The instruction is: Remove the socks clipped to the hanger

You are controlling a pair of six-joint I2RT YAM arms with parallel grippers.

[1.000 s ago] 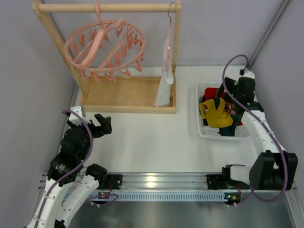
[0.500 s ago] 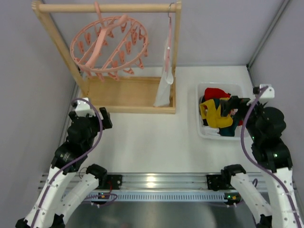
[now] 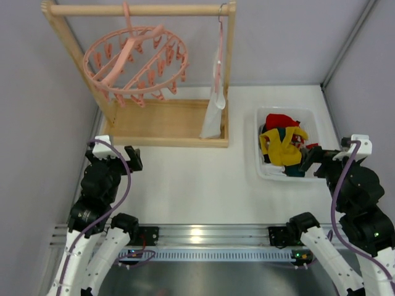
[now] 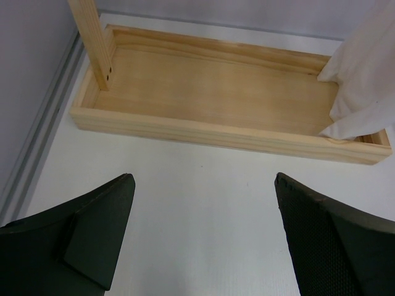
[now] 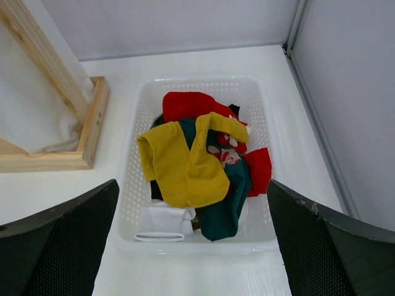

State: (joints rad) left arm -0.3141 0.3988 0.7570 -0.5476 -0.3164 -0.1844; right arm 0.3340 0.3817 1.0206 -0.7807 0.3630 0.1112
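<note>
The round pink hanger [image 3: 136,65] hangs from the wooden rack's top bar, and I see no sock on its pegs. The socks [image 3: 282,148], red, mustard yellow and dark teal, lie piled in the white basket [image 3: 261,168] at the right. In the right wrist view the socks [image 5: 188,166] fill the basket [image 5: 131,145] just ahead of my right gripper [image 5: 192,182], which is open and empty. My right gripper [image 3: 311,158] sits at the basket's near right corner. My left gripper [image 3: 133,158] is open and empty over bare table; between its fingers [image 4: 99,222] lies only white surface.
The wooden rack [image 3: 163,123] stands at the back left; its base tray [image 4: 216,92] lies just ahead of my left gripper. A slim pink hanger with white cloth [image 3: 215,108] hangs at the rack's right post. Grey walls close in left and right.
My right arm has drawn back from over the basket toward the near edge, its jaws opening wide. The left arm shifted slightly. The pink ring swings on its hook.
</note>
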